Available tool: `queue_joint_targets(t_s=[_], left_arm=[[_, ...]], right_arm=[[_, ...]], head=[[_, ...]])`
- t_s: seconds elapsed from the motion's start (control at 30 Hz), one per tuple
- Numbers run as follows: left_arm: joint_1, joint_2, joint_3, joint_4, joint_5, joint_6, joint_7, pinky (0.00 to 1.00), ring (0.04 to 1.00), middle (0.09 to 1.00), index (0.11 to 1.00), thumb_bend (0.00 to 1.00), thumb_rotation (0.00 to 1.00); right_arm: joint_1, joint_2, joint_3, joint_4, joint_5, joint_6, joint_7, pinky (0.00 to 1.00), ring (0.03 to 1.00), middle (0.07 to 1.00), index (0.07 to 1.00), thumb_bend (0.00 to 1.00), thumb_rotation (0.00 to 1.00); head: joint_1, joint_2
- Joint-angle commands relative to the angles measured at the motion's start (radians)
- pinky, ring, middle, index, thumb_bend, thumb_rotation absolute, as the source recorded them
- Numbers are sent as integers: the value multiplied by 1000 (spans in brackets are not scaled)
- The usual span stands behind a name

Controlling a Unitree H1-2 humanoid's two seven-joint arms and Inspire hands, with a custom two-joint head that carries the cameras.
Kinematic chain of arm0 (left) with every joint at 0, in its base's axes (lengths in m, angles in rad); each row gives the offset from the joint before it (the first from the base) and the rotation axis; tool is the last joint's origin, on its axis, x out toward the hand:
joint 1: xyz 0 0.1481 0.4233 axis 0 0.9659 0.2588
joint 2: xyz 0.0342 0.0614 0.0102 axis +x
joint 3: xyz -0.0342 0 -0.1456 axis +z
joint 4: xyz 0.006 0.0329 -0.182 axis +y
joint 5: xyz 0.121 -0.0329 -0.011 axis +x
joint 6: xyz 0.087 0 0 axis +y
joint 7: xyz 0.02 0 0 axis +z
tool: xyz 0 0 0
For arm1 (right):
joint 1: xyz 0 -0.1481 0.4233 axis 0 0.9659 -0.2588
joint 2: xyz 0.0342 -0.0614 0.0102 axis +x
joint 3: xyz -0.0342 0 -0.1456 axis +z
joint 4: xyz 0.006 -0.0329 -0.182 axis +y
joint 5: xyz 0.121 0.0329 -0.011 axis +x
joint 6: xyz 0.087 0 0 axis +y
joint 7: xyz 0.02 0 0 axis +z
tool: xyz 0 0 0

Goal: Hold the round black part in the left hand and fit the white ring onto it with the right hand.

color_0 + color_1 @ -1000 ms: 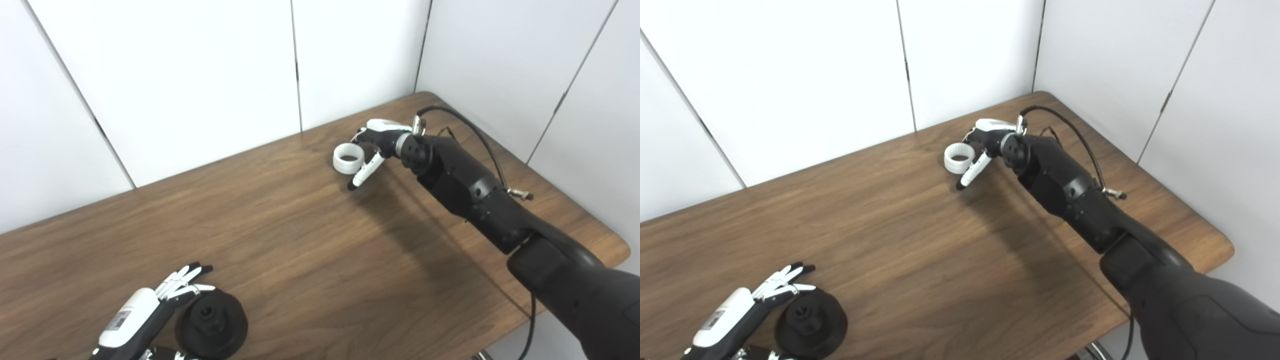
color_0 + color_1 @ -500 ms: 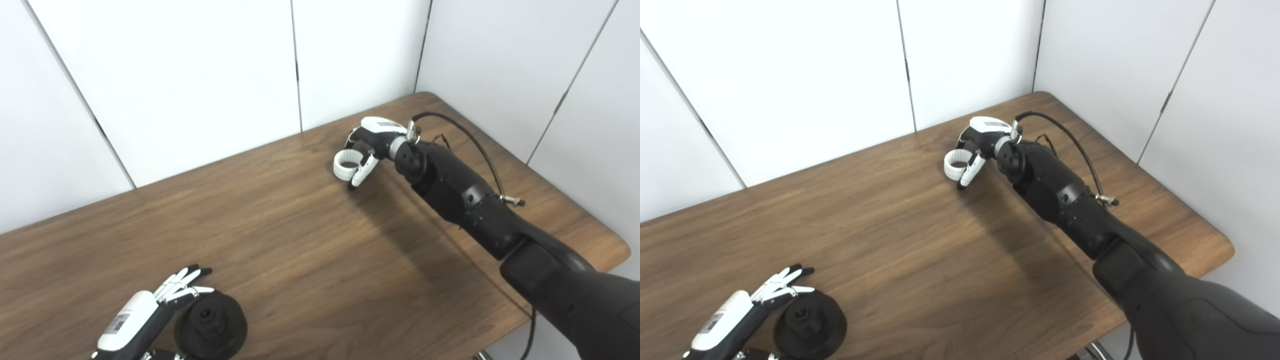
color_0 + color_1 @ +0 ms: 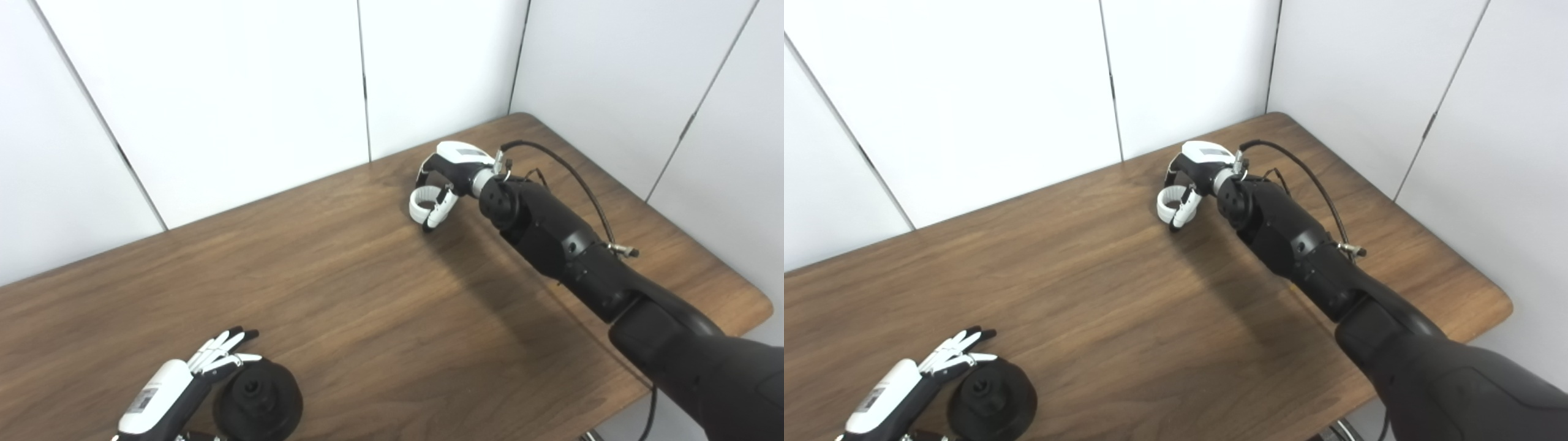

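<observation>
The white ring (image 3: 419,206) is at the far side of the wooden table (image 3: 367,294). My right hand (image 3: 452,171) reaches over it from the right, with fingers curled over the ring's top and the thumb against its near side, shut on it. The round black part (image 3: 258,399), a disc with a raised hub, sits at the near left edge. My left hand (image 3: 174,392) lies just left of it, fingers straight and apart, holding it.
White wall panels (image 3: 245,92) stand close behind the table and along its right side. A black cable (image 3: 569,160) loops off my right forearm above the table's far right corner. The table's right edge (image 3: 756,300) is near my right arm.
My right hand's fingers have curled down from spread to closed around the white ring. My left hand and the black part have barely moved.
</observation>
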Motion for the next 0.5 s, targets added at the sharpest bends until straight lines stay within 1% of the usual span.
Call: queue_joint_targets(t_s=[0.0,0.07,0.13,0.33,0.47], left_arm=[[29,49,-22,13,57,30,-73,1000,1000,961,483,524,67],[27,50,-21,12,57,31,-75,1000,1000,960,484,524,67],[26,51,-21,12,58,32,-75,1000,1000,960,484,524,68],[24,51,-18,14,50,31,-77,1000,1000,956,484,523,67],[22,51,-19,19,55,23,-70,1000,1000,953,484,523,68]], right_arm=[[-33,-25,-7,-11,-11,-43,-49,910,898,856,491,537,140],[-31,-27,-5,-10,-15,-58,-68,886,885,835,484,528,136],[-31,-28,-5,-9,-18,-69,-77,885,883,826,483,524,133],[-33,-33,-2,-6,-26,-85,-91,925,884,811,482,524,133],[-29,-35,-6,-17,-27,-91,-94,932,880,804,482,524,133]], head=[[-2,1],[-3,1],[-3,1],[-4,4],[4,9]])
